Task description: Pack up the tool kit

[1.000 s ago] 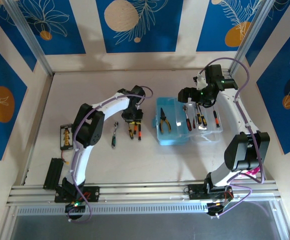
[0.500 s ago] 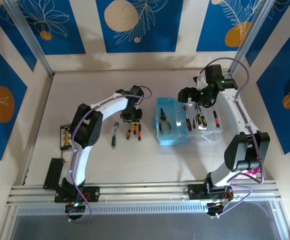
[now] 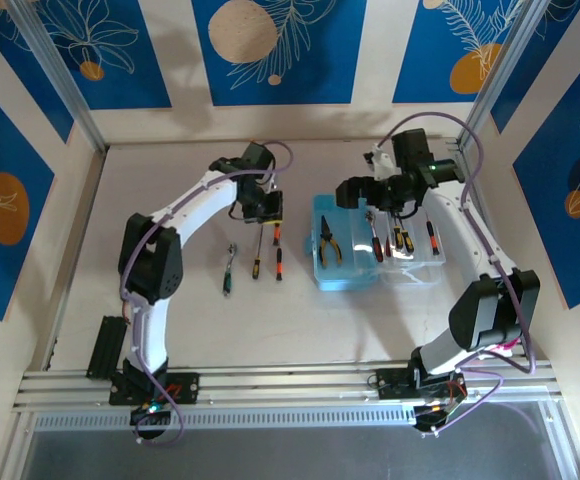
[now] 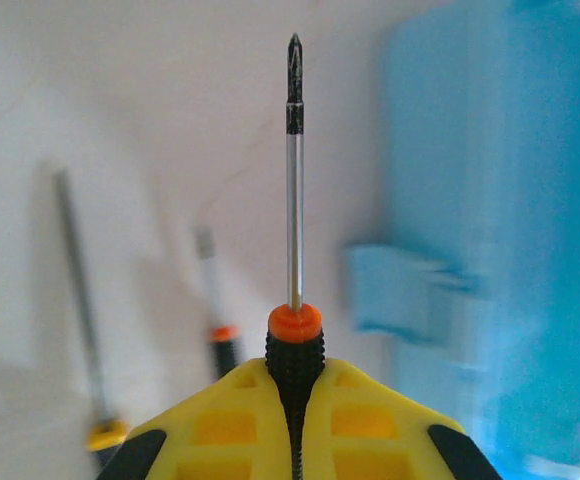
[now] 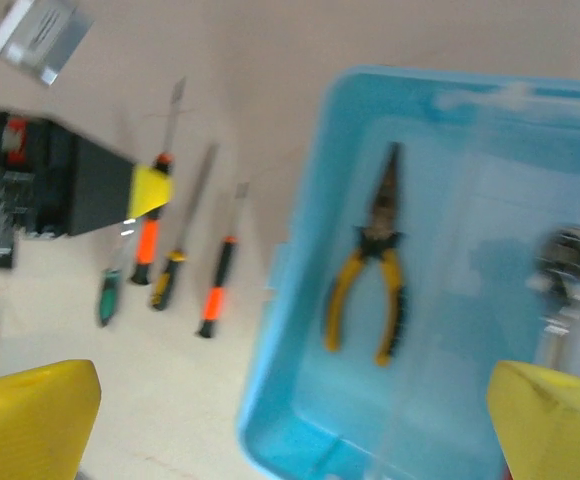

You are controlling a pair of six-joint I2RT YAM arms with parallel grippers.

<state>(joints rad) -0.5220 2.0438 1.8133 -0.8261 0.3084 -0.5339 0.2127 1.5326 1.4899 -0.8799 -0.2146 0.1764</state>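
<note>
Seen from the left wrist, the screwdriver point(image 4: 292, 180) is clamped by its black handle in the closed left gripper point(image 4: 295, 405), shaft pointed to 12 o'clock; the blue case point(image 4: 510, 200) is found at 3 o'clock. The right gripper point(image 5: 290, 420) is held wide open and empty above the case

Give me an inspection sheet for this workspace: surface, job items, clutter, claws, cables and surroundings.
Surface: beige table, with tools lying on it.
Job's things: blue case open, pliers inside; more tools on the clear lid; loose screwdrivers and a green-handled tool to the case's left.
Clutter: black items at the left edge.
Claws: left claw shut on the held screwdriver; right claw open above the case.
Cables: purple cables along both arms.
Surroundings: blue patterned panels, metal frame rail.
</note>
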